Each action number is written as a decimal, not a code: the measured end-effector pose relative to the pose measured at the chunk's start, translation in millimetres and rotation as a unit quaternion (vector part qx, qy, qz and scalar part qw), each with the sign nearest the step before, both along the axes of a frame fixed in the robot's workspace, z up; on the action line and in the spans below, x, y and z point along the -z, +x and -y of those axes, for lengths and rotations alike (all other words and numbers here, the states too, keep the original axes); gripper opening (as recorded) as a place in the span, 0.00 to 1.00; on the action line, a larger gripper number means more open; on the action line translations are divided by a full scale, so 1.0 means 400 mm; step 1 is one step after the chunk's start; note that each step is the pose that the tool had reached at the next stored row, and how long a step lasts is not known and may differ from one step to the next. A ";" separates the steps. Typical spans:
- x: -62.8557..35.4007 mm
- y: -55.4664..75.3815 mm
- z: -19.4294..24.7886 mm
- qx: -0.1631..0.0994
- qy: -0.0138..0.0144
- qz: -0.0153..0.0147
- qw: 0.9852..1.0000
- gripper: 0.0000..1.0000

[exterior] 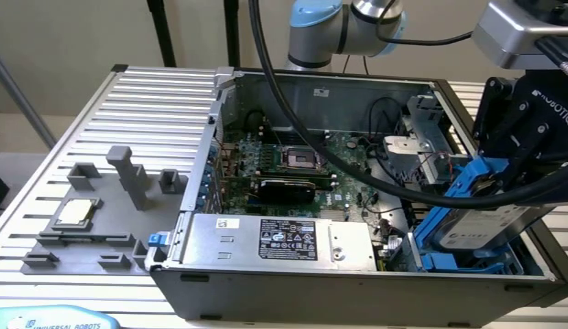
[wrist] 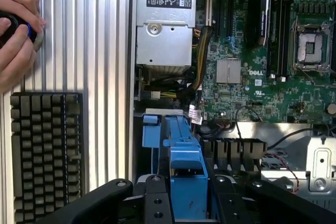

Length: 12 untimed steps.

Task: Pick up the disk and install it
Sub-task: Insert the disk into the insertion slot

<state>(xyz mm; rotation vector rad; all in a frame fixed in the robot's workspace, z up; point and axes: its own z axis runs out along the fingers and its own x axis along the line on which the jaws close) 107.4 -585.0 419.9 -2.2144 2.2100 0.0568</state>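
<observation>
The disk (exterior: 492, 221) is a silver-grey drive with a white label in a blue carrier. It hangs tilted, its lower end down in the blue drive bay (exterior: 446, 262) at the exterior view's right end of the open computer case (exterior: 357, 291). My gripper (exterior: 509, 179) is shut on its upper part. In the wrist view the carrier's blue edge of the disk (wrist: 185, 174) runs between my black fingers (wrist: 156, 200), and my gripper (wrist: 187, 199) sits directly above the bay.
Inside the case are the green motherboard (exterior: 298, 161), a silver power supply (exterior: 279, 240) with a black label, and loose cables near the bay. A grey fixture (exterior: 92, 226) holds a small chip (exterior: 73, 212). A keyboard (wrist: 44, 150) and a person's hands (wrist: 16, 30) lie beside the case.
</observation>
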 end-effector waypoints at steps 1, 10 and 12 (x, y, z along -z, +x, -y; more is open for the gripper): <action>0.002 0.000 0.000 0.000 0.000 0.000 1.000 0.33; 0.022 0.000 -0.003 0.000 0.000 0.000 1.000 0.33; 0.027 0.000 -0.004 0.000 0.000 0.000 1.000 0.33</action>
